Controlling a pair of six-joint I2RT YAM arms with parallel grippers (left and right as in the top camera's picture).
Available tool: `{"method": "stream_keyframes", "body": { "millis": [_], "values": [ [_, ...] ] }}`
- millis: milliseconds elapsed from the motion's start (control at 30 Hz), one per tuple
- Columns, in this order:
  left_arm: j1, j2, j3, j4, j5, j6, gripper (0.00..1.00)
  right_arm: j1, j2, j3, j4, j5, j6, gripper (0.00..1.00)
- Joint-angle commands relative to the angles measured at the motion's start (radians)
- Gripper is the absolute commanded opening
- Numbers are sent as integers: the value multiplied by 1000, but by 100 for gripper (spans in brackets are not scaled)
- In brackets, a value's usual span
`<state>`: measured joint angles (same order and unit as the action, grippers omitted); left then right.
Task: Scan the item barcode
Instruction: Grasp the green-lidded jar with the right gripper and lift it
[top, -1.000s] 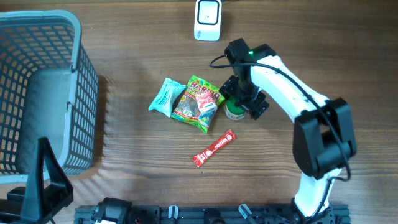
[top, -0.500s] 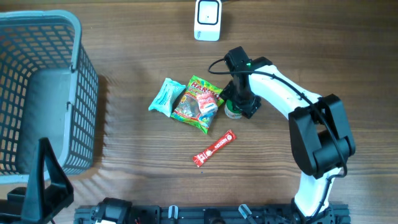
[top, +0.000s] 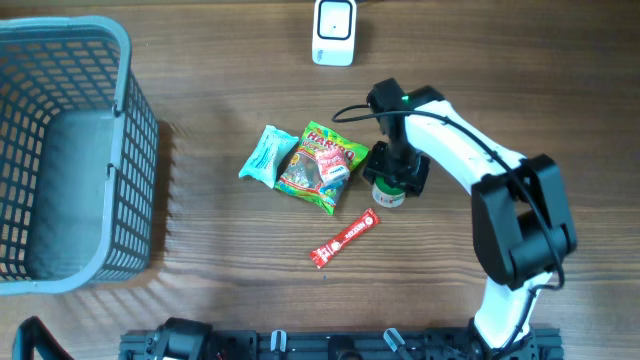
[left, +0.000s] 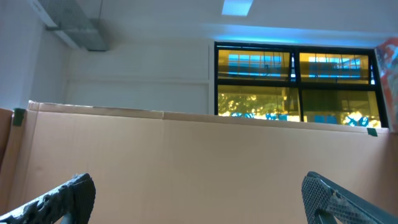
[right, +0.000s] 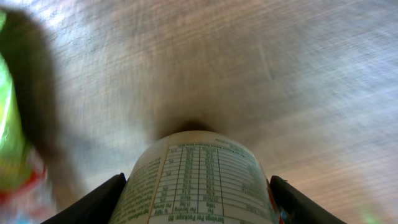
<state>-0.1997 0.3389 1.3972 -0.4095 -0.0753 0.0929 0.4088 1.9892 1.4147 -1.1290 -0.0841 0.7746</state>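
A small white bottle (top: 388, 193) with a green top and a printed nutrition label (right: 196, 180) stands just right of the sweets bag. My right gripper (top: 396, 172) is shut on it, and in the right wrist view its two black fingers (right: 93, 202) press against both sides. A white scanner (top: 334, 30) sits at the table's far edge, well apart from the bottle. No barcode shows on the side I see. My left gripper (left: 199, 196) is open and empty, pointing at a cardboard wall and windows.
A green sweets bag (top: 320, 165) and a teal packet (top: 266, 155) lie left of the bottle. A red stick sachet (top: 345, 238) lies nearer the front. A grey mesh basket (top: 135, 150) fills the left side.
My right gripper closed on the bottle and shifted it a little right and toward the front. The left arm mostly left the overhead view's lower left corner.
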Motion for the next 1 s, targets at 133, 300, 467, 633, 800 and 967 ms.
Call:
{"method": "stream_keyframes", "body": {
  "millis": [133,300,467,633,800,967],
  "values": [
    [7,-134,-133,114,19,12,100,-4,-214,126,-196,-267,-187,53],
    [7,-277,-276,231,19,12,100,-4,-268,126,-307,-441,-256,53],
    [6,-334,-338,290,23,11,100,-4,-267,126,-380,-468,-277,53],
    [6,-334,-340,216,-127,-19,100,-4,-267,126,-373,-493,-278,53],
    [6,-333,-429,-211,-150,-165,100,-4,-267,126,-296,-493,-309,54],
    [6,-333,-856,27,-60,-179,100,-4,-267,126,19,-337,-304,54]
  ]
}}
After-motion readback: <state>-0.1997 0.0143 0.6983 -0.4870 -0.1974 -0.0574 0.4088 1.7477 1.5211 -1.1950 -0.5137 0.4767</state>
